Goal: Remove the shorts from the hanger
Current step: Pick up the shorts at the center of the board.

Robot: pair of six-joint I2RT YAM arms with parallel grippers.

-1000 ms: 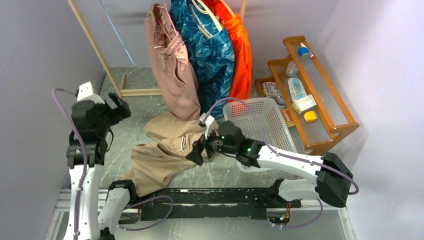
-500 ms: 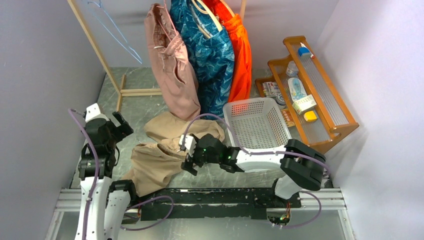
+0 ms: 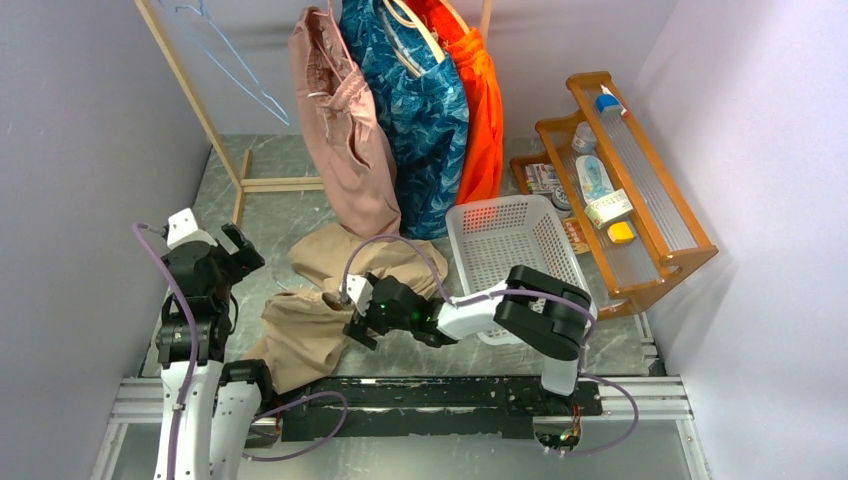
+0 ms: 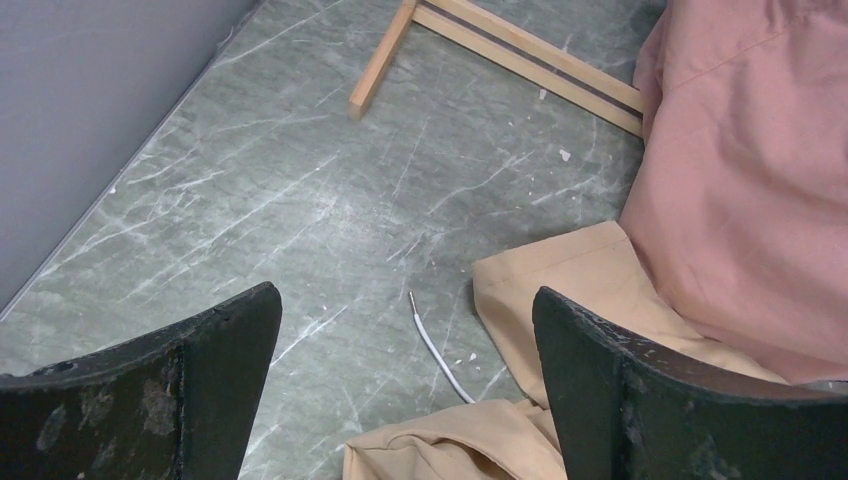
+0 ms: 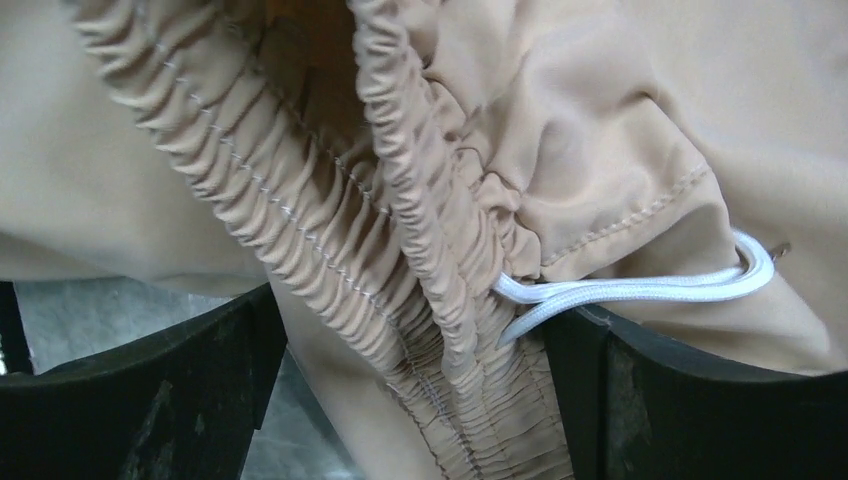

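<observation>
The tan shorts (image 3: 318, 305) lie crumpled on the floor, off any hanger. The pink shorts (image 3: 345, 150), blue patterned shorts (image 3: 415, 110) and orange shorts (image 3: 482, 110) hang on the wooden rack (image 3: 185, 95). An empty blue wire hanger (image 3: 235, 70) hangs at the rack's left. My right gripper (image 3: 355, 318) is open over the tan shorts; in the right wrist view (image 5: 410, 310) the elastic waistband (image 5: 400, 200) and white cord (image 5: 640, 290) lie between its jaws. My left gripper (image 3: 238, 255) is open and empty above the floor (image 4: 405, 295), with the tan shorts (image 4: 570, 290) and pink shorts (image 4: 740, 180) to its right.
A white perforated basket (image 3: 500, 204) stands right of the tan shorts. A wooden shelf (image 3: 650, 215) with small items runs along the right wall. The rack's wooden foot (image 4: 500, 50) lies on the grey marbled floor. Walls close in left and right.
My right arm has swung left and nearer, its gripper moving across the tan shorts to their waistband. My left arm dropped lower and then held. The empty hanger has swung.
</observation>
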